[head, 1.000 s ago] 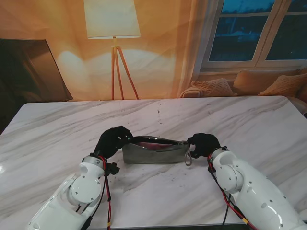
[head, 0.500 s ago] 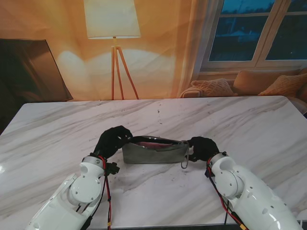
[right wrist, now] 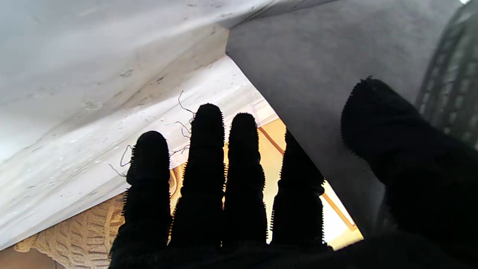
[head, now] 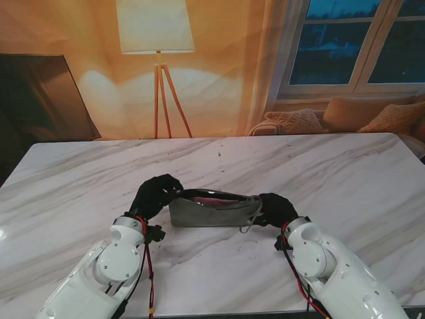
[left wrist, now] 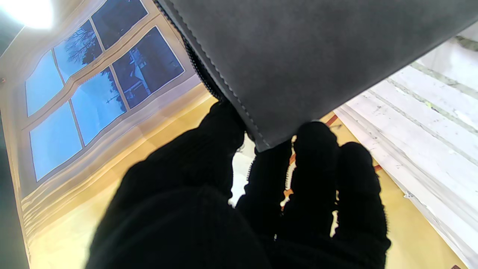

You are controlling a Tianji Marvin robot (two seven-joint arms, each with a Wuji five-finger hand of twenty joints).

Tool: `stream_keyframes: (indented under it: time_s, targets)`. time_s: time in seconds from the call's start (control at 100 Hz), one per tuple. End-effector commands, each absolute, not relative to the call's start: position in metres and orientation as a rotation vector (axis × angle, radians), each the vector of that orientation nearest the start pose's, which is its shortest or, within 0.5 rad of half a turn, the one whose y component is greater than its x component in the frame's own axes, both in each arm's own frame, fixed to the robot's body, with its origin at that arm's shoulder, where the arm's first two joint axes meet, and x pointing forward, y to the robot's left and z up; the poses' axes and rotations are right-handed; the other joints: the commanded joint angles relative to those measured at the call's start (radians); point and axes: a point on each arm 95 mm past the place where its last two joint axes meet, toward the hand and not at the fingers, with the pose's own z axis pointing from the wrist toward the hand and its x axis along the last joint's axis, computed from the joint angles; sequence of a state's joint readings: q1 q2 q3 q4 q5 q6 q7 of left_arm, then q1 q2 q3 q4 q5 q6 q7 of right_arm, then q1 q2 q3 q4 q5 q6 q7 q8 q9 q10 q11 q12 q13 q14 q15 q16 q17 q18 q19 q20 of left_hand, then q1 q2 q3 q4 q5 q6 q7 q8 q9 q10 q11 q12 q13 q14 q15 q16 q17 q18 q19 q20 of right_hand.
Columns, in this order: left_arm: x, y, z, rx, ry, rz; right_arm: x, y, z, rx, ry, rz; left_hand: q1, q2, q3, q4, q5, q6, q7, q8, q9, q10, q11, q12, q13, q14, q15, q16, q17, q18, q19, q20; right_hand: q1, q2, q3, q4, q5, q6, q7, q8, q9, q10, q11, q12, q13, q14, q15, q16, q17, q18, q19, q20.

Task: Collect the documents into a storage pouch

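Grey pouch [head: 212,211], left hand [head: 155,193] pinching corner

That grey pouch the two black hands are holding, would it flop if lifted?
Probably somewhat: the grey pouch looks like soft fabric, and its open top sags between the left hand and right hand. Likely light, and its matte cloth should not slip easily.

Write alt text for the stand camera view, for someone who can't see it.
Two black-gloved robot hands hold a grey pouch on a white marble table, the left hand at one end, the right hand at the other. The pouch is unzipped, something pink inside.
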State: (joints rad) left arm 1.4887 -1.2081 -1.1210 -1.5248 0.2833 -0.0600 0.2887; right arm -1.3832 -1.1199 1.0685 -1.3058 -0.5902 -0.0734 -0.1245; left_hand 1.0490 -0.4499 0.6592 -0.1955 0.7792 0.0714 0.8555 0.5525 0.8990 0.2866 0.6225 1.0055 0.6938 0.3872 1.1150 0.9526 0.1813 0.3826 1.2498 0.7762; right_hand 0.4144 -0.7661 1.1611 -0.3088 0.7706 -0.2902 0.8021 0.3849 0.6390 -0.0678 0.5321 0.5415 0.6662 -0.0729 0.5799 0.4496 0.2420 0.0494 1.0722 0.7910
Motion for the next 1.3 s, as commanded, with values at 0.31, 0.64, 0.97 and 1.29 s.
stream_keyframes:
  time_s: [0.31,0.64,0.97,1.29]
  targets:
    - [0.415,-0.039,-0.318,-1.803,0.836,-2.032,0.432,0.018,-0.372,-2.123,-1.581,-2.368,0.029,0.057,-0.051,0.009,-0.040,0.028,-0.061,-0.098,-0.091,0.009,-0.053,-0.061,-0.070,0.069,-0.098,-0.050,-0.080,-0.064,-0.008,-0.010,0.157,0.047,0.031,0.007,0.123,0.010,0.161,-0.156,0.498,-0.005,0.019,0.066,0.259,0.007,0.143,0.011,0.162,-0.025,0.230,0.040]
    - [0.417,-0.032,-0.313,-1.800,0.866,-2.005,0.430,0.019,-0.365,-2.048,-1.417,-2.502,-0.048,0.050,-0.004,0.021,-0.140,0.014,-0.224,-0.071,-0.329,0.000,-0.100,-0.393,-0.252,0.025,-0.355,-0.175,-0.169,-0.110,-0.138,-0.097,0.204,0.152,-0.003,0.011,0.161,0.045,0.233,-0.081,0.589,0.090,0.267,0.145,0.485,0.130,0.498,0.085,0.469,-0.048,0.592,0.068]
    - [0.420,-0.017,-0.298,-1.721,0.898,-1.957,0.427,0.016,-0.352,-2.035,-1.292,-2.660,-0.215,0.120,0.119,0.106,-0.264,0.014,-0.371,-0.098,-0.505,-0.037,-0.149,-0.457,-0.396,-0.029,-0.473,-0.220,-0.230,-0.134,-0.188,-0.082,0.217,0.114,0.046,0.005,0.193,0.109,0.241,-0.009,0.609,0.151,0.317,0.151,0.589,0.139,0.567,0.068,0.586,-0.019,0.645,-0.019]
    - [0.414,-0.006,-0.271,-1.562,0.914,-1.976,0.425,0.018,-0.353,-2.019,-1.285,-2.679,-0.240,0.105,0.152,0.111,-0.253,0.013,-0.363,-0.097,-0.468,-0.011,-0.012,-0.293,-0.344,-0.005,-0.220,-0.011,-0.118,-0.163,0.042,0.109,0.230,0.100,0.052,0.006,0.199,0.105,0.235,-0.005,0.594,0.142,0.310,0.148,0.551,0.149,0.552,0.059,0.542,-0.012,0.626,-0.045]
